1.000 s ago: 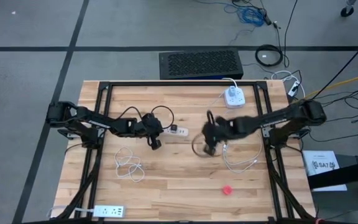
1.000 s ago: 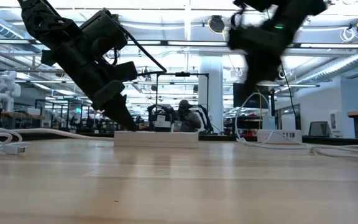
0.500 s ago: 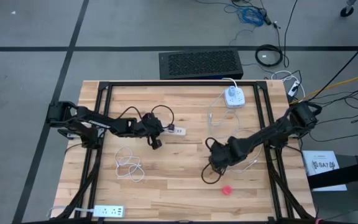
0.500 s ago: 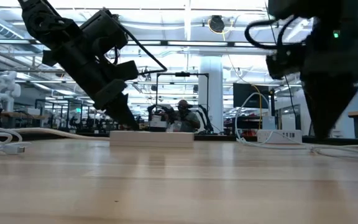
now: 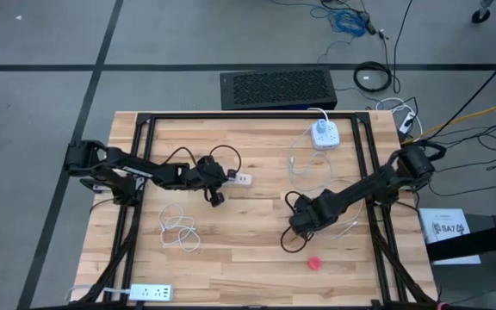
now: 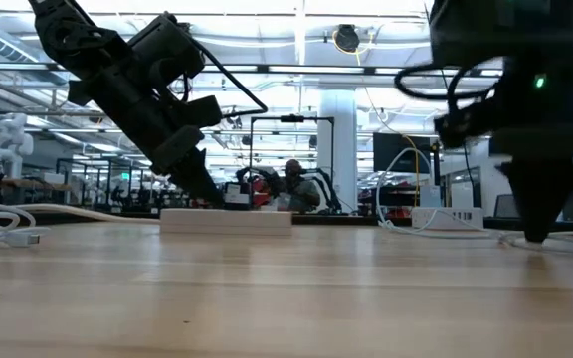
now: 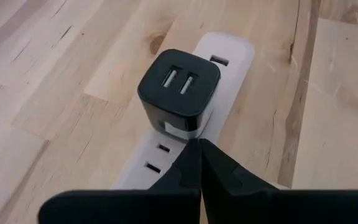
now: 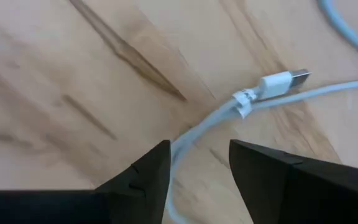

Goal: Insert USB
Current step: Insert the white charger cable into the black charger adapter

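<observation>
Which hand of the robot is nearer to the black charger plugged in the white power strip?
The left hand. It is shut, right beside the black charger on the white power strip. The right hand is far across the table, open over a white cable.

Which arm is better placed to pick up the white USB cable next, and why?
Right. The right gripper hangs open over the white cable near its USB plug. The left gripper is shut, resting against the power strip by the black charger.
</observation>
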Robot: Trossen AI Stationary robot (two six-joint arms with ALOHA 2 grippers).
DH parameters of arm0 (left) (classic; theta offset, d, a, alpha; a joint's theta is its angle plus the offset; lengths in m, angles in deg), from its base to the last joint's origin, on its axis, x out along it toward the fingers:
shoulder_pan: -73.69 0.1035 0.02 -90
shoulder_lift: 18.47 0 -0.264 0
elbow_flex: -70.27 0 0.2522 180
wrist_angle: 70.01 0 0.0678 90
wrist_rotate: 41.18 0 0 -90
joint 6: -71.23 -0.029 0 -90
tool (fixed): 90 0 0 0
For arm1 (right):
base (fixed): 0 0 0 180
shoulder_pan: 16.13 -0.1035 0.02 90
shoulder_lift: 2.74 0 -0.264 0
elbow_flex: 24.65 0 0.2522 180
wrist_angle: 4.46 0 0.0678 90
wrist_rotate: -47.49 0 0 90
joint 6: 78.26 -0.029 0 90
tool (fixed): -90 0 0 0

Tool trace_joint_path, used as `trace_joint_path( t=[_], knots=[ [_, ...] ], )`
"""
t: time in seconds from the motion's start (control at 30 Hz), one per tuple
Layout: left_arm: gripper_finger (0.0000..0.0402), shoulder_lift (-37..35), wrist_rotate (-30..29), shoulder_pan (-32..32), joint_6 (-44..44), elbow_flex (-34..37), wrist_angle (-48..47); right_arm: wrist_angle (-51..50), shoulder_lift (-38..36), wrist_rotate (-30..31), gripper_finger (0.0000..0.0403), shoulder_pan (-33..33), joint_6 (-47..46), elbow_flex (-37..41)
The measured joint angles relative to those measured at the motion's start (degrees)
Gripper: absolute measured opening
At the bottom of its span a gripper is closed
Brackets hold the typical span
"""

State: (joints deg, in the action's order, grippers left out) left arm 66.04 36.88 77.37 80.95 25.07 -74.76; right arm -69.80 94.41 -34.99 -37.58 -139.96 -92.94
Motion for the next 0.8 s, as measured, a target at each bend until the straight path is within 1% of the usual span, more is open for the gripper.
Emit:
trace_joint_path(
  t=[0.27,0.4,0.57,0.67,0.73,0.8],
  knots=[
    [0.0001,0.0,-0.4,0.0,-1.3,0.0,0.5,-1.3,-6.1,0.2,0.0155,0.0,-2.1,0.0],
    [0.0001,0.0,-0.4,0.0,-1.7,-0.1,1.1,-0.4,-4.8,1.3,0.0155,-0.1,-2.3,0.2],
    [0.0004,0.0,-0.4,0.0,-2.1,-0.1,1.0,-0.1,-0.7,0.6,0.0153,0.0,-1.9,1.4],
    [0.0005,0.0,-0.3,-0.1,-2.6,-0.1,1.1,0.1,0.1,0.1,0.0131,0.0,-0.2,1.2],
    [0.0005,-0.4,-0.3,-0.4,-2.8,-0.1,1.2,0.0,-0.4,-0.2,0.0100,0.0,0.6,1.2],
    [0.0005,-1.1,-0.3,-0.7,-3.4,-0.1,1.2,-1.4,-1.4,-0.5,0.0059,0.0,1.5,0.8]
  ],
)
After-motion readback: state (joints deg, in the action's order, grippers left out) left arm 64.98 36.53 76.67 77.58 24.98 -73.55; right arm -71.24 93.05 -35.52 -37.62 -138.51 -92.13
